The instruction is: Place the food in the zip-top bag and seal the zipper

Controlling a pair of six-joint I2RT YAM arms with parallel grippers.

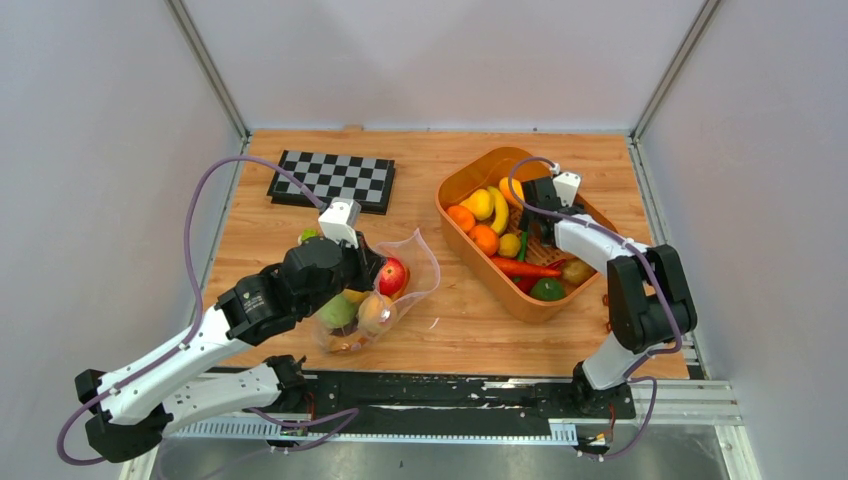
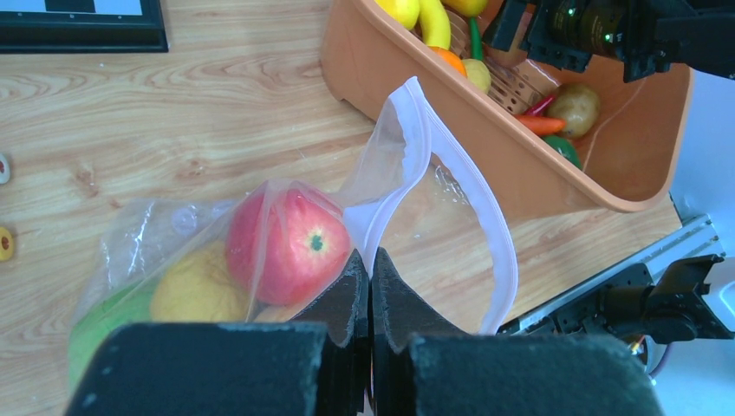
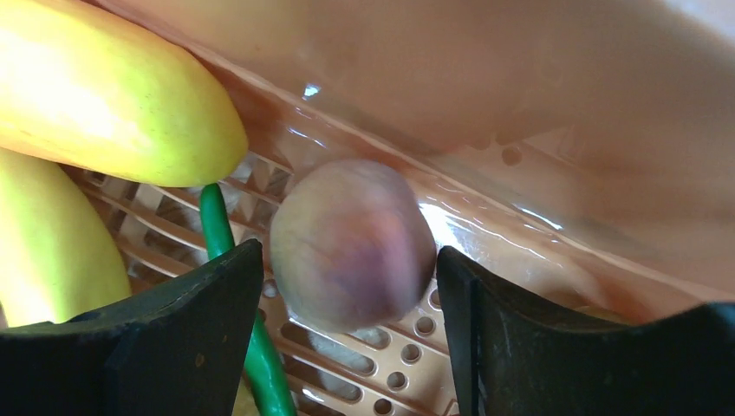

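The clear zip-top bag (image 1: 418, 262) lies on the table near the left arm, mouth open toward the tub. It holds a red apple (image 2: 286, 247), a yellow fruit (image 2: 199, 286), a green fruit (image 2: 95, 325) and a peach (image 1: 376, 312). My left gripper (image 2: 371, 290) is shut on the bag's mouth edge, pinching the whitish zipper strip (image 2: 485, 217), which loops open beyond the fingers. My right gripper (image 3: 351, 286) is open inside the orange tub (image 1: 462, 178). A blurred, round purplish food piece (image 3: 351, 243) sits between its fingers with a small gap on each side.
The tub (image 2: 364, 61) holds oranges, a banana, other yellow fruits, a carrot, a potato and green pieces. The checkerboard (image 1: 333, 180) lies at the back left. Small toy pieces (image 2: 4, 243) sit at the left edge. Grey walls enclose the table; a metal rail runs along the front.
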